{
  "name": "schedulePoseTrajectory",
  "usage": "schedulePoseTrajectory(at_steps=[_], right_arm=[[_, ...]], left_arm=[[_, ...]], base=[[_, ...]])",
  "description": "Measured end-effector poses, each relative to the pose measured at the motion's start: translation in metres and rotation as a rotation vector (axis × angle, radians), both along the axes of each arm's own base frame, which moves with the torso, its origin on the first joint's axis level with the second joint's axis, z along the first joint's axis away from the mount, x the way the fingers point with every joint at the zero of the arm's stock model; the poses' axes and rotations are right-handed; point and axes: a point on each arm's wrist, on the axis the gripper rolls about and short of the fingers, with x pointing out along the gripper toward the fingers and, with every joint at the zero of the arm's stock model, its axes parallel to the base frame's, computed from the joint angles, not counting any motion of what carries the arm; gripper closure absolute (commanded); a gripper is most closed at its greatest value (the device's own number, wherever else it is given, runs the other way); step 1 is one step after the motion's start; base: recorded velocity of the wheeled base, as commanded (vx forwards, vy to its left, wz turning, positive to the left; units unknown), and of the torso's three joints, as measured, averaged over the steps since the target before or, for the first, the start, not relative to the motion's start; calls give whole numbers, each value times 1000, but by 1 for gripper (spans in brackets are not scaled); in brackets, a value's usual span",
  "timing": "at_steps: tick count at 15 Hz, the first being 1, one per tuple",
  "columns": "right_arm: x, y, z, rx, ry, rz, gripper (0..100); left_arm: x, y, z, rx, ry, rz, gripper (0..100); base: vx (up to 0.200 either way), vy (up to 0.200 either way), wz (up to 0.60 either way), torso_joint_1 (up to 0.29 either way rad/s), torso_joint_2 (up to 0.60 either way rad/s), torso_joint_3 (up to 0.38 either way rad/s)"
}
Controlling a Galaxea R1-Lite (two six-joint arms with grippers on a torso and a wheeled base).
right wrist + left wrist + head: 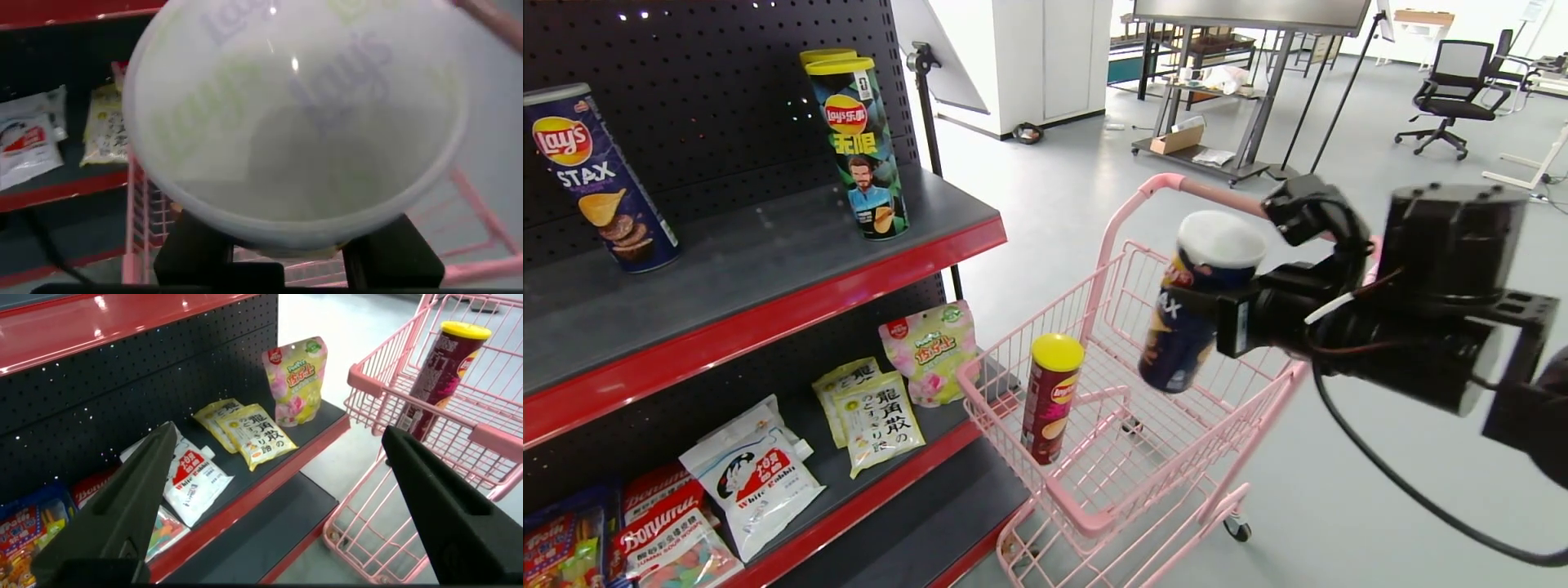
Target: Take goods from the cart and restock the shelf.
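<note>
From the head view, the right gripper (1229,322) is clamped across the middle of a dark blue chips can (1180,359), which hangs tilted in the air above the pink cart (1176,184), over the handle end of the basket. A side grip at mid-height looks chosen so the can can be stood upright on its base. A red can (1052,400) stands upright in the basket's corner nearest the shelving, waiting for its turn, I'd guess. On the top shelf (768,261) a matching blue can (600,180) stands at the left end and a green can (862,151) near the right end, with bare board between them, a likely spot.

In the left wrist view, the left gripper (278,431) has its jaws wide apart, holding nothing, and is aimed low toward the snack bags (261,437) on the lower shelf (327,429), with the cart just beside.

In the right wrist view, the can's white lid (294,122) faces the camera, the dark pads (200,249) pressing its sides.
</note>
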Motion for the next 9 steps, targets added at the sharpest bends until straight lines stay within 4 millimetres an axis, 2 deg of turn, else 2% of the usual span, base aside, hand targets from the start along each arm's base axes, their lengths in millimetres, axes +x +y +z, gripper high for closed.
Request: schedulePoseTrajectory(at_steps=[2,5,7,9], right_arm=[[-24,-19,28,-25,-87,-121,100],[-59,-48,53,-7,-172,-191,100],[-80,-67,57,-47,-163,-230,100],[-107,-85,54,-112,-77,-250,100]], left_arm=[[0,0,0,-1,0,0,0],[0,0,0,0,0,0,0],[0,0,0,-1,0,0,0],[0,0,0,-1,0,0,0]], base=[[0,0,0,0,0,0],[0,0,0,0,0,0],[0,0,0,0,0,0],[0,0,0,0,0,0]])
